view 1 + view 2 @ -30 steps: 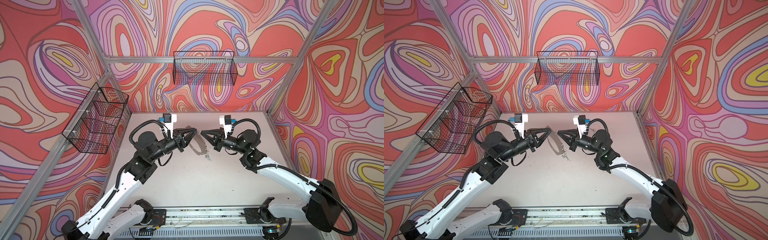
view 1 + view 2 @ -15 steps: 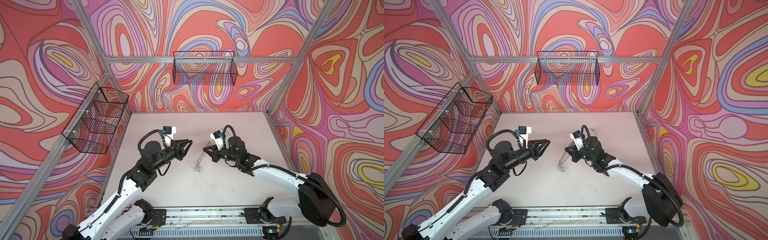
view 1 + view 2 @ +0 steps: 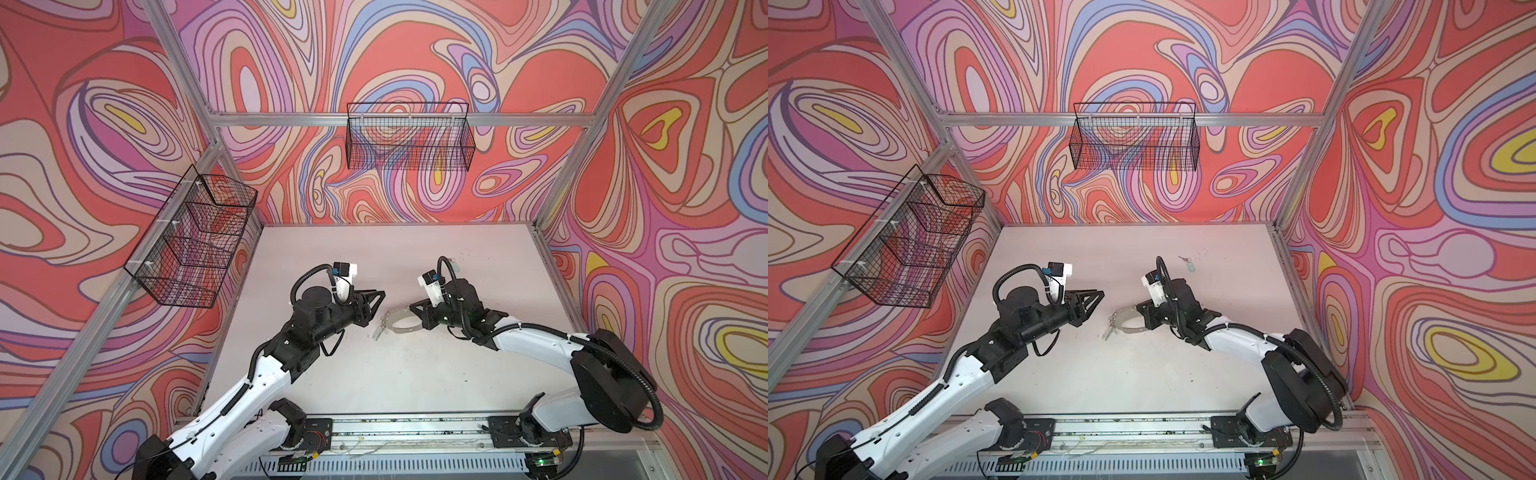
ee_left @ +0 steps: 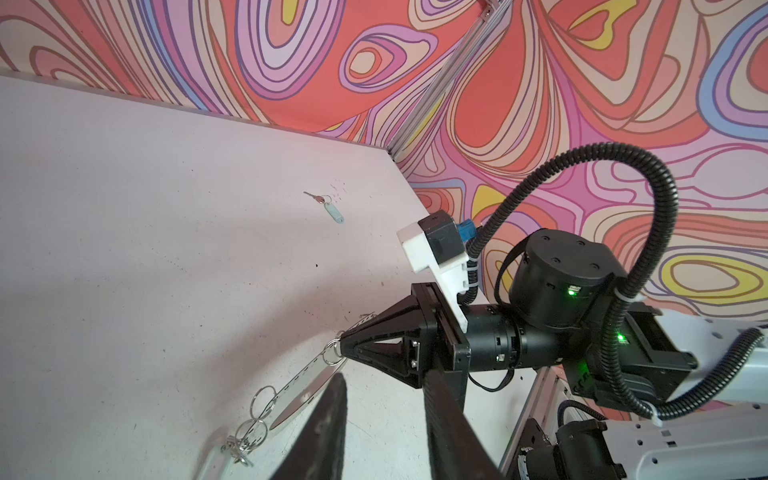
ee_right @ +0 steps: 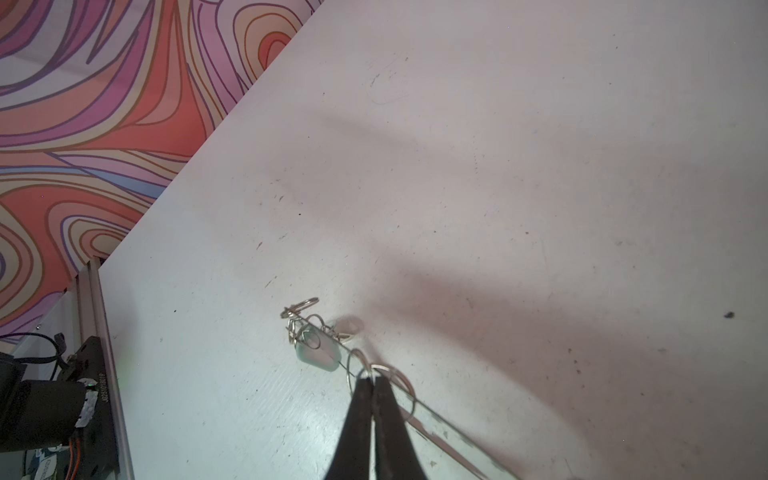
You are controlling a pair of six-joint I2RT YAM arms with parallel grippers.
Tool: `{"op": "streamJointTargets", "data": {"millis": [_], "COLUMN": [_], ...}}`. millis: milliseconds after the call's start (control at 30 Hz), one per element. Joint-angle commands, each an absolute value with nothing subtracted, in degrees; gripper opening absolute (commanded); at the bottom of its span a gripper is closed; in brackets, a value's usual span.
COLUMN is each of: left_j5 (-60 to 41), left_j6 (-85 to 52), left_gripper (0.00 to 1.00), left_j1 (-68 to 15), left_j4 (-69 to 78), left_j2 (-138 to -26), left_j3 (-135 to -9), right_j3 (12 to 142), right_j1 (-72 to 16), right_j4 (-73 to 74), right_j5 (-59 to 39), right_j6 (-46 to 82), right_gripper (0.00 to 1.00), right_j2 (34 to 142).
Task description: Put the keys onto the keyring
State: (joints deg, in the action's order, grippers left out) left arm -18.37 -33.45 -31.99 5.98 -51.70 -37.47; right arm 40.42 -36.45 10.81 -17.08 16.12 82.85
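The keyring (image 3: 400,331), a thin shiny silver oval plate with wire loops, is held low over the table by its rim in my right gripper (image 3: 411,308), which is shut on it; the same grip shows in the right wrist view (image 5: 370,380). One of the keys (image 5: 318,351), with a pale mint tag, hangs from a loop at the plate's free end (image 3: 377,332). A second key with a blue tag (image 3: 1187,264) lies loose on the table behind the right arm. My left gripper (image 3: 379,300) is open and empty, just left of the keyring without touching it.
Two black wire baskets hang on the walls, one at the back (image 3: 409,137) and one on the left (image 3: 193,241). The aluminium rail (image 3: 407,426) with both arm bases runs along the table's front edge.
Both arms dropped from a raised pose toward the table. The right gripper brought the keyring down with it. The left gripper opened and drew back from the keyring.
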Motion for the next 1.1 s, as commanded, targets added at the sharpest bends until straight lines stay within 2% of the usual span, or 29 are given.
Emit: {"op": "streamJointTargets", "data": {"millis": [0,333,633,833,1067], "left_j5": [-18.9,-19.6,-19.2,-20.3,-26.2], "left_j6": [-33.8,-34.2,-34.1,-35.0,-33.3], "left_gripper": [0.35,0.35,0.36,0.36,0.38], "left_j1": [-32.1,-32.1,-32.1,-32.1,-32.1], "left_j4": [7.6,8.4,7.0,8.7,11.0], "left_j2": [-52.2,-52.6,-51.5,-51.8,-52.5], "left_j3": [-37.4,-37.2,-37.7,-36.8,-39.8], "right_j3": [35.7,31.8,40.9,39.5,39.0], "right_j1": [-36.7,-36.7,-37.2,-38.6,-38.6], "right_j4": [8.0,14.7,3.6,3.9,14.3], "right_j5": [-16.6,-16.8,-10.5,-6.9,-16.8], "right_j6": [19.5,19.6,14.0,8.7,5.5], "right_gripper": [0.00,0.00,0.00,0.00,0.00], "right_j2": [81.2,71.8,67.8,64.5,61.2]}}
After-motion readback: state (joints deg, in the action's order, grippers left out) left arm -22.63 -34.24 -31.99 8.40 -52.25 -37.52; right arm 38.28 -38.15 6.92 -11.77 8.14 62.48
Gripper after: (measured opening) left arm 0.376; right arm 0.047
